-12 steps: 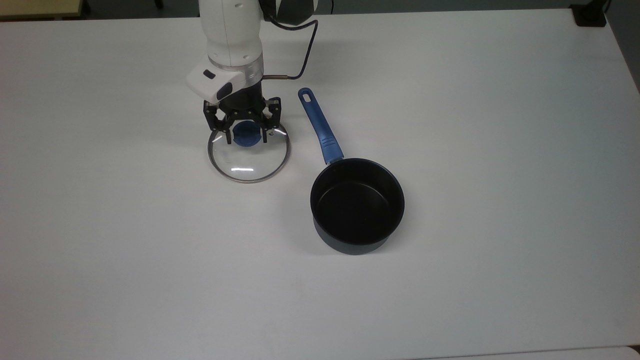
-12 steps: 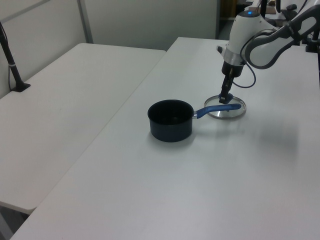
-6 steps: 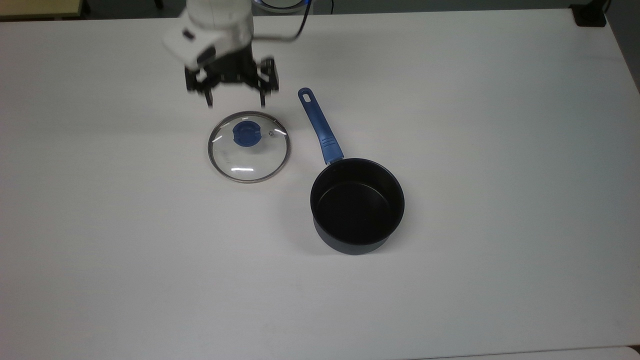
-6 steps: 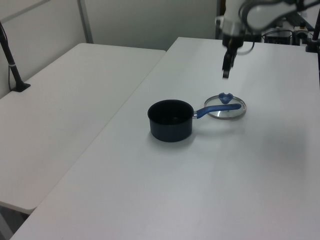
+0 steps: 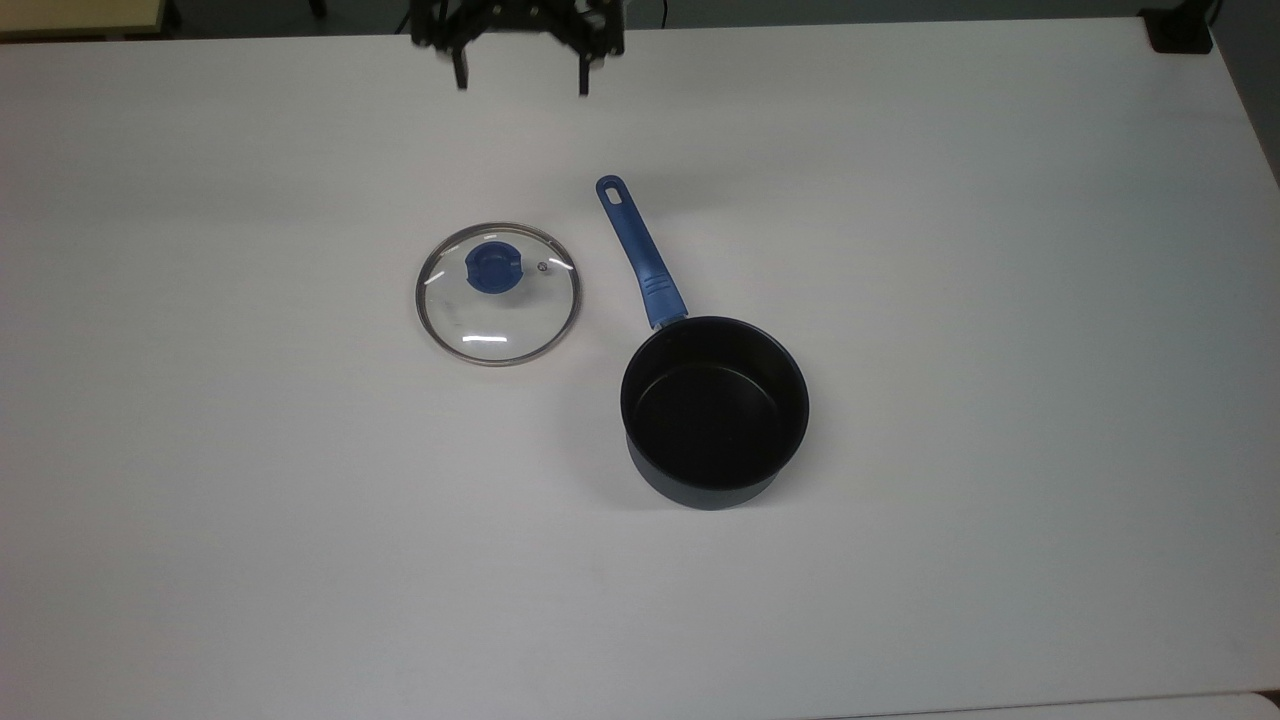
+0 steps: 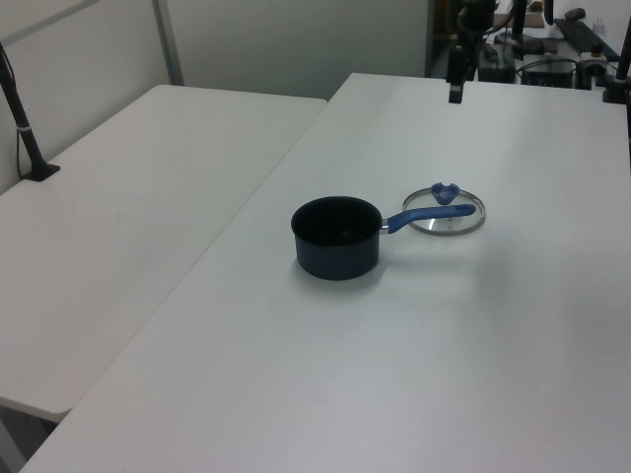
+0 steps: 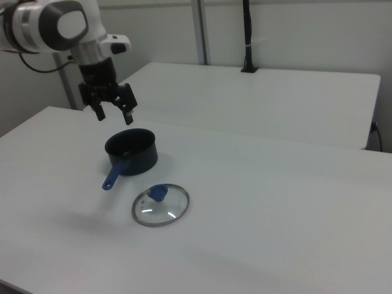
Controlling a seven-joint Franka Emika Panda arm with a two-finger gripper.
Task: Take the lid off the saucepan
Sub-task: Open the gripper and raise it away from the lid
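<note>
The glass lid (image 5: 498, 293) with its blue knob lies flat on the white table (image 5: 1000, 300), to the top view's left of the saucepan's blue handle (image 5: 640, 250). The dark saucepan (image 5: 714, 410) stands uncovered, and nothing shows inside it. My gripper (image 5: 522, 78) hangs open and holds nothing, high above the table near the top view's upper edge, well clear of the lid. In the right view the gripper (image 7: 114, 115) floats above and left of the saucepan (image 7: 130, 150), with the lid (image 7: 161, 205) nearer the camera. In the left view the lid (image 6: 446, 209) sits behind the saucepan (image 6: 336, 236).
A second white table (image 6: 118, 227) adjoins on the left view's left, with a black clamped post (image 6: 20, 108) on it. A black object (image 5: 1180, 30) sits at the table's corner in the top view's upper right. Wide bare tabletop surrounds the pan and lid.
The gripper, which stood open around the lid's knob a second ago, has lifted and drawn back toward the top view's upper edge. The lid and saucepan have not moved.
</note>
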